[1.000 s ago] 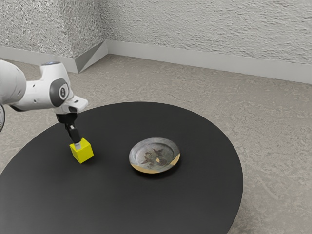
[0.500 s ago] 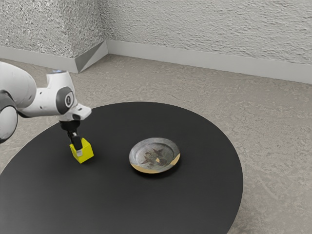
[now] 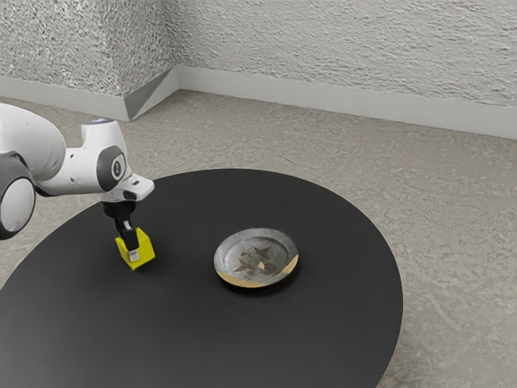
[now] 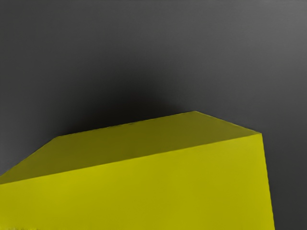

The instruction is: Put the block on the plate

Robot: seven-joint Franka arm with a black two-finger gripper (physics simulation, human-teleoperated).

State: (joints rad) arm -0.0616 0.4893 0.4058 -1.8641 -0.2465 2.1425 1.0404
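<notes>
Pincer location: the black two-finger pincer [image 3: 132, 249] is at the end of the white and grey robot arm [image 3: 77, 170], which enters from the exterior view's left. It points downward over the round, matte black counter [image 3: 323, 323].

Block location: the solid yellow cube-shaped block [image 3: 146, 255] is directly at the tip of the pincer. In the exterior view, the lower end of the pincer overlaps the block and hides part of its near side; yellow surfaces extend past the tip toward the exterior view's right. In the wrist view, the block lies close under the hand, presenting one broad bright face and one narrower, darker face. A dark shadow falls on the counter beside the darker face. Contact between the block's underside and the counter cannot be confirmed.

Pincer state: indeterminate. The views do not establish whether the pincer is released or clenched on the block.

Plate location: the round grey plate [image 3: 254, 259], with a brown pattern and tan patches at its rim, rests on the counter. It is apart from both block and pincer, toward the exterior view's right. The block is off the plate.
</notes>
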